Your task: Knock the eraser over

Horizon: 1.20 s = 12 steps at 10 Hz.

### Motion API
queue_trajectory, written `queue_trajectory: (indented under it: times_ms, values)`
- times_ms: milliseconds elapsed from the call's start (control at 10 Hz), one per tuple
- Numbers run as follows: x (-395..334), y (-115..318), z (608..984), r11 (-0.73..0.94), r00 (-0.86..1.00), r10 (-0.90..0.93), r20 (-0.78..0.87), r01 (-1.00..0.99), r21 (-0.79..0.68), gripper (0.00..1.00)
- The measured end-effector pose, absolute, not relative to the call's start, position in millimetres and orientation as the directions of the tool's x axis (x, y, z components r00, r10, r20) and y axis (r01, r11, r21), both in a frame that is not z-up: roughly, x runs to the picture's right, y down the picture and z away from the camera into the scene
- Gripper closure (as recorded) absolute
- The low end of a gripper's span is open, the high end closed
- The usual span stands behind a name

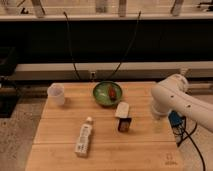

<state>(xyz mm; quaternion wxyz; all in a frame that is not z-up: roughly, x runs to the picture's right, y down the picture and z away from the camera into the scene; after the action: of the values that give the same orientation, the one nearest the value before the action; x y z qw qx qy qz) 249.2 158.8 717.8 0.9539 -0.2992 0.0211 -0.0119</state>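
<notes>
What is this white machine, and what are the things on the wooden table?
The white shape on the right is a robot's arm. There is one picture, taken from the front, looking down at a light wooden table. The arm's grasping end, the tool, hangs over the table's right side, to the right of a small cream and dark rectangular eraser, apart from it. Also there: a translucent plastic cup, a green round bowl with something red inside, and a white labelled bottle lying down. I cannot see anything held.

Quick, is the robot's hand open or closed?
Hand: cannot be told. It hangs below the white arm, right of the eraser, not touching it.
</notes>
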Motion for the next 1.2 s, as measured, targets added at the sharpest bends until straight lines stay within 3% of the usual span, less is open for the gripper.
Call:
queue_trajectory:
  times_ms: [1200]
  values:
    - [228.1, 174.4, 730.1, 0.816, 0.999, -0.042, -0.022, 0.022, -0.577, 0.23]
